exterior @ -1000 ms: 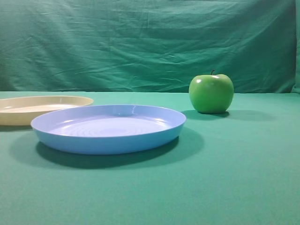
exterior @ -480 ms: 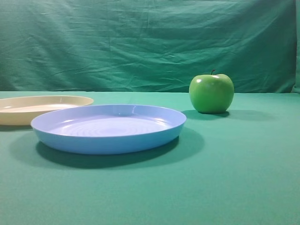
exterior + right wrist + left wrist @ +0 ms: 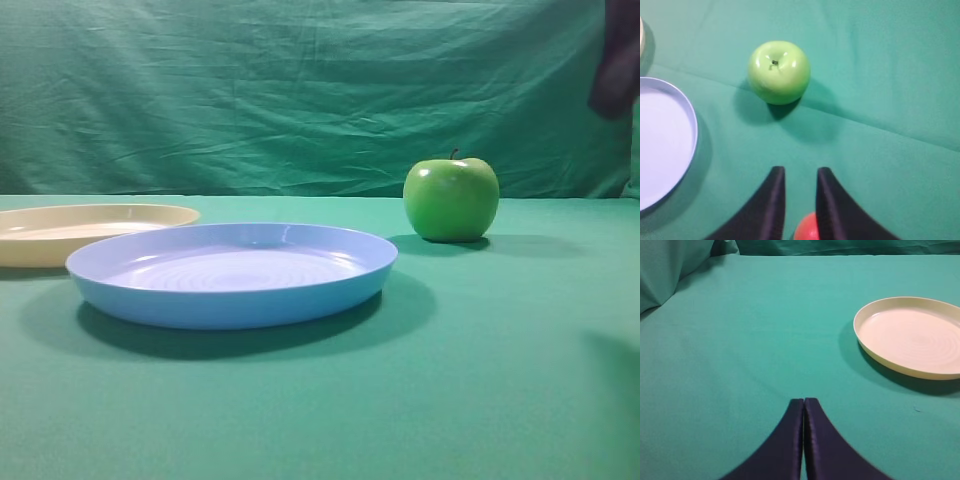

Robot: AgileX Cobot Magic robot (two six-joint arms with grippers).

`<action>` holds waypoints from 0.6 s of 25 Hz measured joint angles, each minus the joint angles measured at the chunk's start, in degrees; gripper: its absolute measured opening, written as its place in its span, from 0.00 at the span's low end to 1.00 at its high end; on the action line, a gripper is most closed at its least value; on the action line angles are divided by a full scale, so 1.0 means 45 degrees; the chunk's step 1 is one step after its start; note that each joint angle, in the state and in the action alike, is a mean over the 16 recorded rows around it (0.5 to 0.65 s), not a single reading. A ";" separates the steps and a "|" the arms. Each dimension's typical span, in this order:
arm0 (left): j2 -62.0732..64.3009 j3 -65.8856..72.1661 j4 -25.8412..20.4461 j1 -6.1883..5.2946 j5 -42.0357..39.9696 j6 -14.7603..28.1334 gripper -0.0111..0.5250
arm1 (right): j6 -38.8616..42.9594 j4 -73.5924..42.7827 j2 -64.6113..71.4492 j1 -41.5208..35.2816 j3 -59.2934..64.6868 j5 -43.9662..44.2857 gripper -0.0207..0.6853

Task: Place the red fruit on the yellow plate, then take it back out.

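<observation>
The red fruit (image 3: 807,229) shows only as a small red patch at the bottom edge of the right wrist view, partly hidden behind one finger. My right gripper (image 3: 800,170) hovers above the green cloth with a clear gap between its fingers and nothing between the tips. The yellow plate (image 3: 40,250) lies at the far left, holding nothing, and shows again in the left wrist view (image 3: 857,330). My left gripper (image 3: 804,400) is shut, its fingers pressed together over bare cloth left of the plate.
A light blue plate (image 3: 230,300) sits in the middle, its rim (image 3: 694,135) left of my right gripper. A green apple (image 3: 451,199) stands behind it to the right, beyond my right fingertips (image 3: 779,71). A dark blurred part of the right arm (image 3: 617,60) hangs at the upper right.
A dark blurred part of the right arm has come into the exterior view at the upper right, with a faint shadow at the right edge. Plates and apple have not moved.
</observation>
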 joint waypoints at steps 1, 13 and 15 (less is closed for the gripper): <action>0.0000 0.0000 0.0000 0.0000 0.0000 0.0000 0.02 | 0.0002 0.0012 -0.0365 0.0000 -0.0112 0.0251 0.27; 0.0000 0.0000 0.0000 0.0000 0.0000 0.0000 0.02 | 0.0076 0.0785 -0.5173 0.0000 0.0026 0.1798 0.03; 0.0000 0.0000 0.0000 0.0000 0.0000 0.0000 0.02 | 0.0089 0.0973 -0.6016 0.0000 0.0214 0.1860 0.03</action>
